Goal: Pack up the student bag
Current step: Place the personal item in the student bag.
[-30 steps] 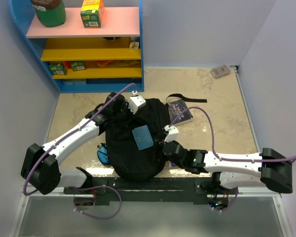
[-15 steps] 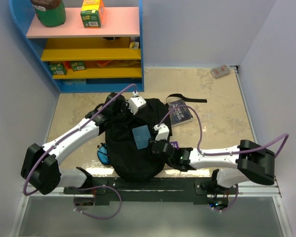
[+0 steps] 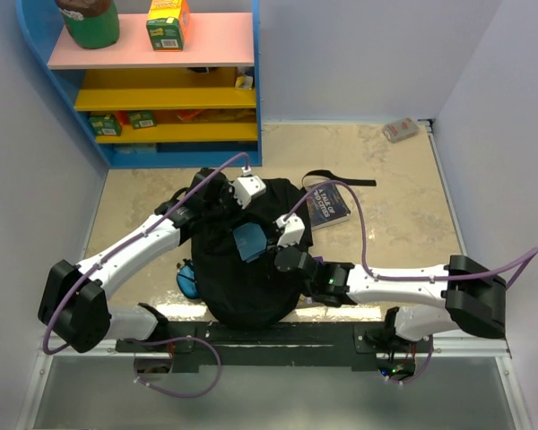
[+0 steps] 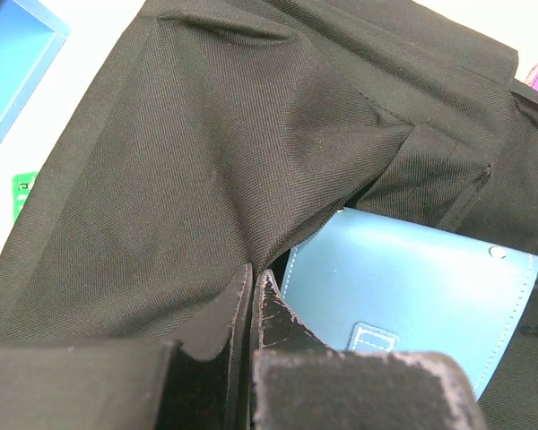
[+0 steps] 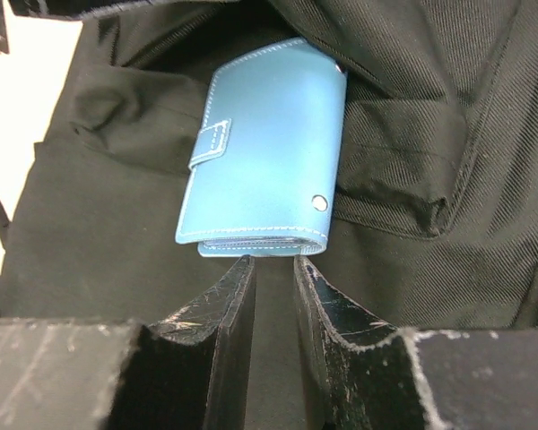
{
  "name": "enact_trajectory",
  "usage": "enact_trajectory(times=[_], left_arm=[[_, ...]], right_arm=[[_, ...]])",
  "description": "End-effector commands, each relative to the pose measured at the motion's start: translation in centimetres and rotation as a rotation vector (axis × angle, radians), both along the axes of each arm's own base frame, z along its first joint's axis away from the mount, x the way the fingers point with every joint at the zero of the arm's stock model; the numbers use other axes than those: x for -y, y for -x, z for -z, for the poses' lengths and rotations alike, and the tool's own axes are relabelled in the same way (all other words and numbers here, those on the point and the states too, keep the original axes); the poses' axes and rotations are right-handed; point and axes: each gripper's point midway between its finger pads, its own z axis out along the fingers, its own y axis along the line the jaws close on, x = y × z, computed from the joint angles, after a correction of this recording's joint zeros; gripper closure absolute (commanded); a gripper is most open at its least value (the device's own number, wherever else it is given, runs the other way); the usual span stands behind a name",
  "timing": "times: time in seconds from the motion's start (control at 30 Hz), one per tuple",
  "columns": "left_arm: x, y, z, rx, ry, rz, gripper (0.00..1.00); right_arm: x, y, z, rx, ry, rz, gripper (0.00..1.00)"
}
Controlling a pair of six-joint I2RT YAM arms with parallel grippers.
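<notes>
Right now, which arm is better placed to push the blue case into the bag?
Right, probably: the right gripper sits behind the blue case, aimed at it; the left gripper is shut against the bag.

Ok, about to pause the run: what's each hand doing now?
Left hand: closed, pinching the bag fabric.
Right hand: slightly open, empty, behind the blue case.

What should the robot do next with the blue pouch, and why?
Probably nudge the right pincer forward to push the blue pouch deeper. Its far end is tucked into the opening of the student bag, but most of it sticks out, and the pincer's tips sit right at its near edge.
</notes>
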Motion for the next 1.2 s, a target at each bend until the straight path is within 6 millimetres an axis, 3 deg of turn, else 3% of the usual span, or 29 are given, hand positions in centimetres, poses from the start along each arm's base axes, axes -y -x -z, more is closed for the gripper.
enact_trajectory(times=[0.0,0.2,0.37,0.53,0.6,0.7,0.8,0.83,0.9,0.93,0.97,1.03,1.17], left_arm=[[1.3,0.6,-0.6,0.003,0.037,0.064,1.0],[1.6,1.0,-0.9,0.003,0.046,0.082,1.0],[1.7,1.5,-0.7,-0.013,0.042,0.101,1.0],[1.7,2.0,-0.8,-0.022,0.044,0.115,1.0],[1.6,2.1,-0.7,-0.026,0.044,0.12,1.0],[1.5,2.3,-0.5,-0.029,0.037,0.125,1.0],[1.5,2.2,-0.5,-0.023,0.033,0.125,1.0],[1.4,2.2,-0.5,-0.024,0.031,0.124,1.0],[1.4,2.1,-0.4,-0.022,0.029,0.124,1.0],[1.4,2.1,-0.5,-0.017,0.032,0.122,1.0],[1.4,2.1,-0.4,-0.018,0.031,0.12,1.0],[1.4,2.0,-0.4,-0.017,0.032,0.116,1.0],[1.6,1.8,-0.7,-0.011,0.04,0.111,1.0]], right_arm=[[-1.9,-1.2,-4.4,0.063,-0.115,0.024,0.73],[-2.7,-3.4,-3.8,0.073,-0.081,0.101,0.82],[-3.0,-7.2,-1.5,0.052,-0.015,0.2,0.96],[-0.7,-10.5,0.8,0.013,0.066,0.387,1.0],[-0.8,-11.3,0.2,0.017,0.03,0.442,1.0],[-0.2,-11.4,0.1,-0.005,0.023,0.484,1.0],[0.1,-10.8,-0.8,-0.028,-0.029,0.489,0.92],[-0.1,-10.7,-2.9,-0.015,-0.117,0.481,0.91],[0.4,-9.2,-2.5,-0.027,-0.166,0.413,0.9],[0.1,-8.8,-5.6,0.008,-0.29,0.384,0.91],[1.0,-7.9,-4.2,0.007,-0.269,0.367,0.92],[0.6,-6.6,-5.6,0.032,-0.325,0.303,0.96],[-0.5,-4.3,-3.2,0.011,-0.297,0.181,1.0]])
